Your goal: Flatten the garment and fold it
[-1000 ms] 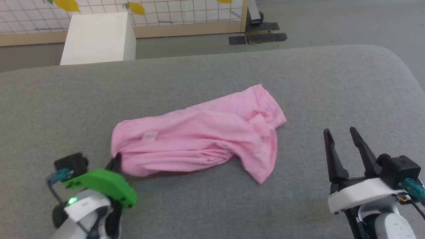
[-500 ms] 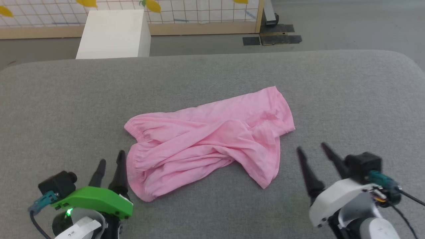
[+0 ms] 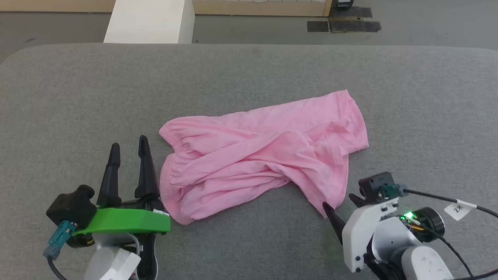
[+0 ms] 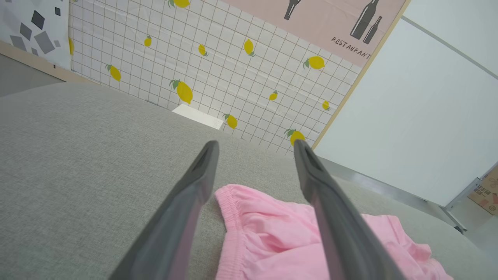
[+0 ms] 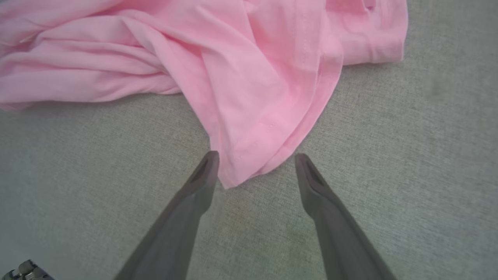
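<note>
Found grey padded surface point(image 3: 78, 97) spanning nearly the whole head view. Found the garment point(image 3: 264, 155) lying near its middle: pink, wrinkled and bunched, not flattened, no fold made. Located gathered waistband point(image 3: 171, 136) at the robot's left end, leg hems toward the right. Noted white block point(image 3: 149, 21) standing on the floor beyond the far edge. Noted left gripper point(image 3: 129, 142) just beside the waistband end, fingers spread apart, gripping nothing, pointing away from the robot. Noted right gripper point(image 5: 256, 156) at the garment's near right end, fingers likewise spread wide. Seen in the right wrist view: pointed corner of cloth point(image 5: 233, 171) lying between the two fingertips, not clamped. Cannot tell whether either fingertip touches the cloth.
</note>
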